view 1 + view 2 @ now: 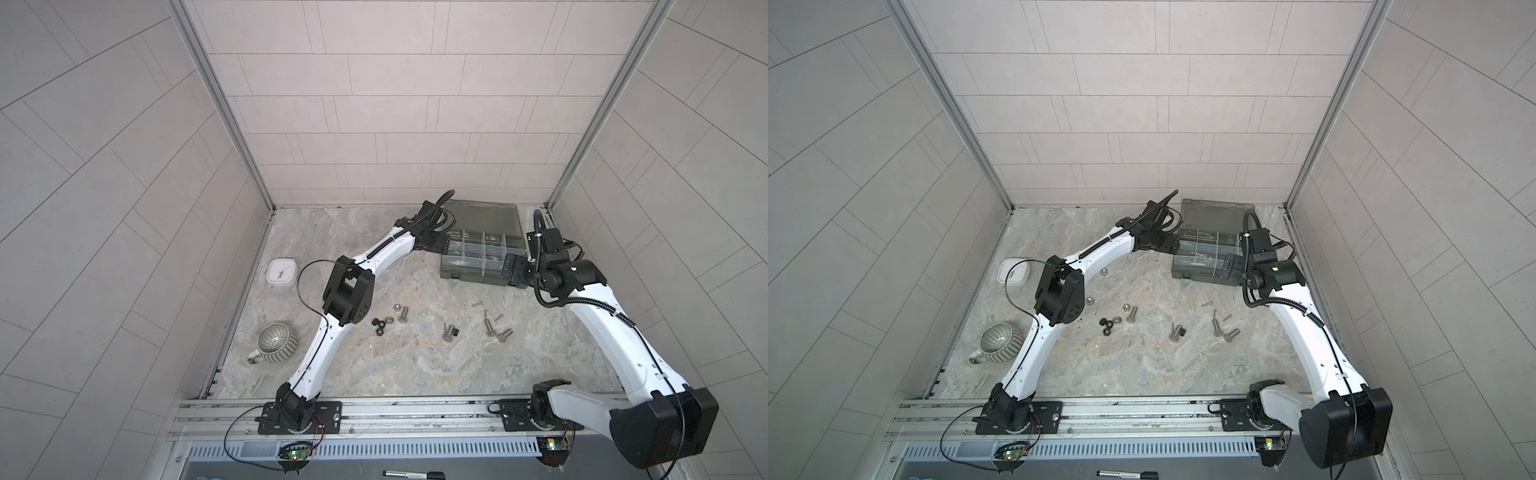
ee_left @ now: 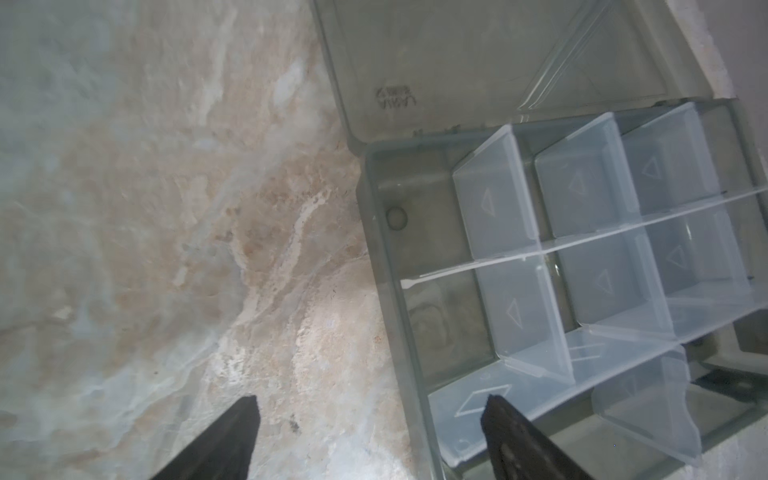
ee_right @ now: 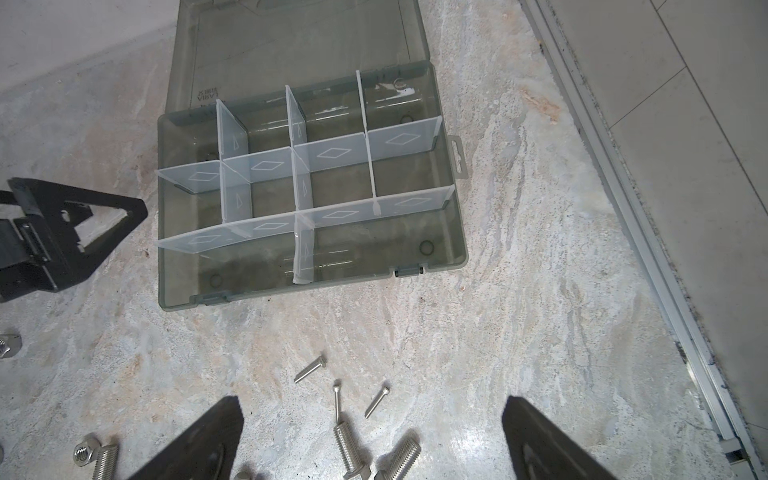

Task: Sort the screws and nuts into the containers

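Right wrist view looks onto the organizer case (image 3: 332,284), which stands at the far right of the counter (image 3: 540,291) with its lid (image 3: 299,41) opened toward the far side. Clear dividers (image 3: 270,226) cut the case into the containers (image 3: 332,183). The right claw (image 3: 374,440) is released: its fingers stand wide apart and nothing is held between them. In both top views it hangs by the near right corner of the case.

The left claw (image 2: 374,436) is released too and grasps nothing. In the left wrist view one finger is over the bare counter and the other finger (image 2: 519,440) is over the near left container, with the left wall of the case between them. I cannot tell if a finger touches the wall.

The screws (image 1: 490,326) lie on the counter on the near side of the case, some thick and some thin, all outside the containers. The nuts (image 1: 379,331) lie more to the left, around the middle of the counter, black ones and silver ones close together; one more black nut lies just beside a thick screw.

At the left edge of the counter stand a white clock (image 1: 281,271) and, nearer, a ribbed mug (image 1: 277,343), well apart from the case.
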Available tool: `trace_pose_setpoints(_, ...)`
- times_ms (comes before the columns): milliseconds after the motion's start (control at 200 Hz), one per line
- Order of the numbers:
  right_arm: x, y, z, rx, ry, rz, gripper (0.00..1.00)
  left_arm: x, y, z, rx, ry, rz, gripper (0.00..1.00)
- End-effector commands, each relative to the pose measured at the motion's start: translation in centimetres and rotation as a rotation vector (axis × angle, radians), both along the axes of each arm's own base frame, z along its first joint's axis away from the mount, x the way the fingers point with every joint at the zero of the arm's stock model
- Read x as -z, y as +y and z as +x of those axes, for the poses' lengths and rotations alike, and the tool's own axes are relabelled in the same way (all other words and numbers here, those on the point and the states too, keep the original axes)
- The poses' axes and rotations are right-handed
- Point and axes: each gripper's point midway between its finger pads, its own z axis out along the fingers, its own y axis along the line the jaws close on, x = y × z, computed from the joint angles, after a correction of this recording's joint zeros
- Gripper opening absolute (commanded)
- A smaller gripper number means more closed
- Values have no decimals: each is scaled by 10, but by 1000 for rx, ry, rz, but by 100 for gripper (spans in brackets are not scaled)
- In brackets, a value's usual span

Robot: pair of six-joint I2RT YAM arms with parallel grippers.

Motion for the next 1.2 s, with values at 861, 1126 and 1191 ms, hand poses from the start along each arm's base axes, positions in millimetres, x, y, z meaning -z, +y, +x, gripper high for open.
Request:
trace_pose_setpoints(861,9,-7,7,-11,77,-79,99,34,-24,6,-21,75,-80,19)
trace_pose_setpoints(1126,9,-8,4,-11,74,-83,99,34,-14,7,-46,81,-56,5)
trace_pose_setpoints(1191,9,-8,4,-11,72,-80,99,33,-10,6,-51,79,-39,3)
